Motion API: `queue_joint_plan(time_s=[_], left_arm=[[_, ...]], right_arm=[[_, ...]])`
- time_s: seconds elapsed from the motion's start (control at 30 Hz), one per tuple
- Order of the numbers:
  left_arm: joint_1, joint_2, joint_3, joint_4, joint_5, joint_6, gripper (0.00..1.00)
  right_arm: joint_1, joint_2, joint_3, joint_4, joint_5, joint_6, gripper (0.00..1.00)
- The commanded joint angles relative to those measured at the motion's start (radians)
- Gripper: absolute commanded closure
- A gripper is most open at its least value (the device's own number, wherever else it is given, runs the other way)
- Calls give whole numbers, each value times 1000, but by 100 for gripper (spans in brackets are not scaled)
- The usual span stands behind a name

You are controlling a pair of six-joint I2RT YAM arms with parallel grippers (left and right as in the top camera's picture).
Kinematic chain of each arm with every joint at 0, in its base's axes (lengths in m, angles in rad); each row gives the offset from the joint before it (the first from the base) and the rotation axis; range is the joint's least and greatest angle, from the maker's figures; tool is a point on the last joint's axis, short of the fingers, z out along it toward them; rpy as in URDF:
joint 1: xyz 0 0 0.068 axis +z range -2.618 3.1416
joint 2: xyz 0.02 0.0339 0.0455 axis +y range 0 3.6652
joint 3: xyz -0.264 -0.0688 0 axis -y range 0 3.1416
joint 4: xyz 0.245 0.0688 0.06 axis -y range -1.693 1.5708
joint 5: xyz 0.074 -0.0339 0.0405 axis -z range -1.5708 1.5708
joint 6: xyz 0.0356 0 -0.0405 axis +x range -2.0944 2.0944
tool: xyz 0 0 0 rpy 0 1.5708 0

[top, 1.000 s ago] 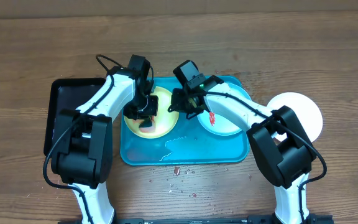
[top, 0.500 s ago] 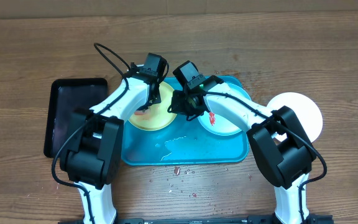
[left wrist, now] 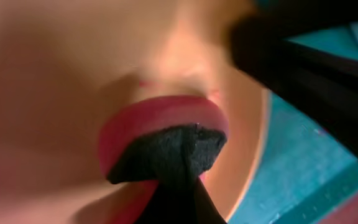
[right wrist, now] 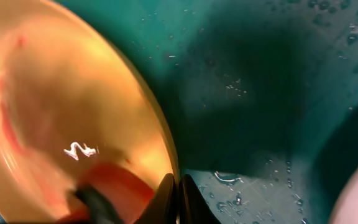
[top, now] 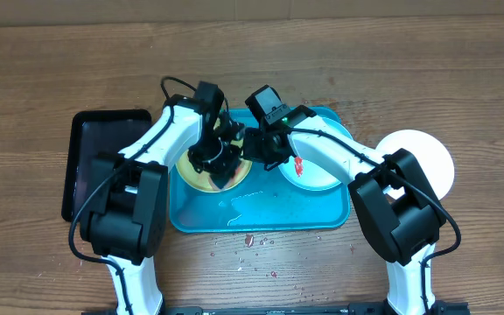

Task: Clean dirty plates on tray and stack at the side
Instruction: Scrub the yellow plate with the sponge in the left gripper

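Note:
The yellow-green plate (top: pixel 189 172) lies at the left of the turquoise tray (top: pixel 261 216). My left gripper (top: pixel 220 164) is over it, shut on a red sponge with a black pad (left wrist: pixel 166 118) that presses on the plate (left wrist: pixel 55 93). My right gripper (top: pixel 256 153) is shut on that plate's right rim, as the right wrist view (right wrist: pixel 178 186) shows, with the plate (right wrist: pixel 61 93) to its left. The pale blue plate (top: pixel 315 175), with a red smear, lies at the right of the tray. The white plate (top: pixel 427 162) lies on the table, right of the tray.
A black tray (top: pixel 103 162) lies left of the turquoise one. Water pools on the turquoise tray's floor (top: pixel 248 203) and beads on it (right wrist: pixel 260 93). Red crumbs (top: pixel 252 241) lie on the wooden table in front of the tray.
My left gripper has swept with the sponge from the plate's middle to its near right part. My right gripper has held the rim without moving.

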Motion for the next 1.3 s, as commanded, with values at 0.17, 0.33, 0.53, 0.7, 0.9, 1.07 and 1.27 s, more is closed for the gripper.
queue_joint_plan(time_s=[0.17,0.33,0.53,0.7,0.9,1.07,1.27], left_arm=[[-12,27,-17,39,-653,-571,96],[-13,27,-17,52,-917,-836,96],[-13,27,-17,196,-852,-712,96],[-13,27,-17,343,-263,-211,96],[-12,27,7,215,47,19,96],[-11,27,21,52,35,95,96],[-3,27,21,42,-476,-372,96]], right_arm=[[4,24,12,3,-13,0,96],[4,24,12,3,-13,0,96],[4,24,12,-6,-13,-1,96],[5,24,12,-27,-13,-2,96],[5,24,12,-31,-13,-2,96],[5,24,12,-31,-13,-2,96],[5,24,12,-31,-12,-2,96]])
